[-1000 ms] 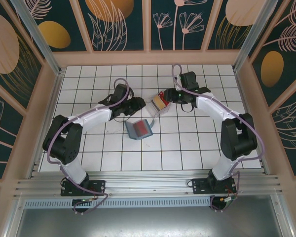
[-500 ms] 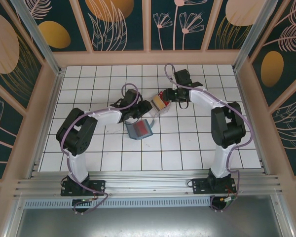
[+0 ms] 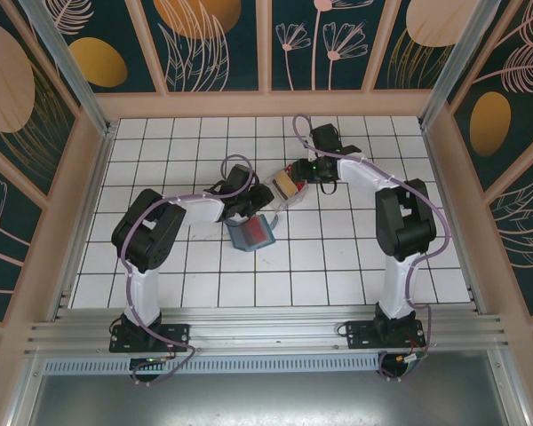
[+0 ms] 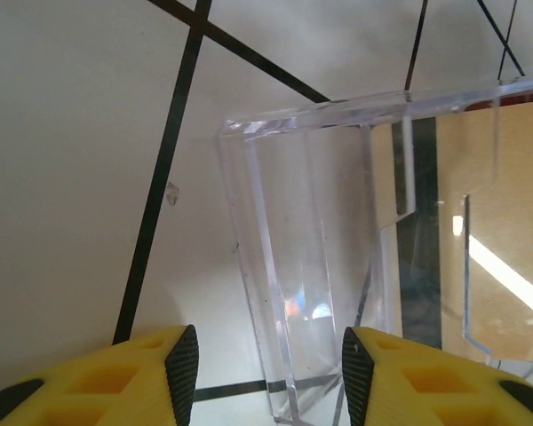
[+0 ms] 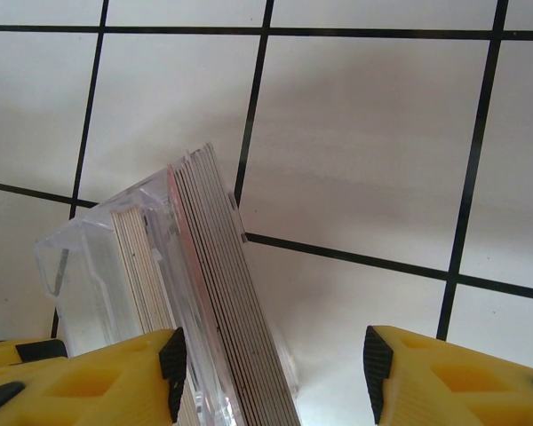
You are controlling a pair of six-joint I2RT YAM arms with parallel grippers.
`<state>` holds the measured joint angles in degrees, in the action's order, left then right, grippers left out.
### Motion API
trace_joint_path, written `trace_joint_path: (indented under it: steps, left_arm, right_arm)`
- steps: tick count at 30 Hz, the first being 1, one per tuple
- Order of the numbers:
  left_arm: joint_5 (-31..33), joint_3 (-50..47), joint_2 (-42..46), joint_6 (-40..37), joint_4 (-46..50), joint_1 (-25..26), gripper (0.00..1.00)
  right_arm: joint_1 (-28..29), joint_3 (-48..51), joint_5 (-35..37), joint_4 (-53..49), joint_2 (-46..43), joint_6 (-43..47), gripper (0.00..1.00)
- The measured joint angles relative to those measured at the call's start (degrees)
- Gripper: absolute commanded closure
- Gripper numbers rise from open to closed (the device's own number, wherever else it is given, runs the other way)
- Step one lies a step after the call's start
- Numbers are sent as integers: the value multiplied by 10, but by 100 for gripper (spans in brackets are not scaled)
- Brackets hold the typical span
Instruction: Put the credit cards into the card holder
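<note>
We see the credit cards (image 5: 215,293) stacked on edge in a clear tray (image 4: 280,266) mid-table; the teal card holder (image 3: 251,233) lies open just beside it, toward the bases. The right gripper (image 5: 271,368) straddles the stack, fingers apart — the left gripper (image 4: 268,368) likewise gapes at the tray's corner.

White tiled floor (image 3: 338,266) with dark grid lines, wooden-framed dark teal wall panels (image 3: 222,53) with pale plant drawings.

overhead rear view, wrist close-ups share tray (image 4: 284,266)
</note>
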<state>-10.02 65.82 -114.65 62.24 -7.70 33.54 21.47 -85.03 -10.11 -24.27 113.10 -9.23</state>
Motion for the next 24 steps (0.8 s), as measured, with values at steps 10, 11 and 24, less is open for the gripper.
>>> trace_joint_path:
  steps: [10,11,24]
  left_arm:
    - [0,33,-1,0,4,1,47]
    - [2,37,-1,-1,7,2,47]
    - [19,77,-45,-2,39,2,53]
  right_arm:
    - [3,-1,0,0,13,0,44]
    - [3,-1,1,0,13,0,44]
    - [6,-1,0,0,14,0,47]
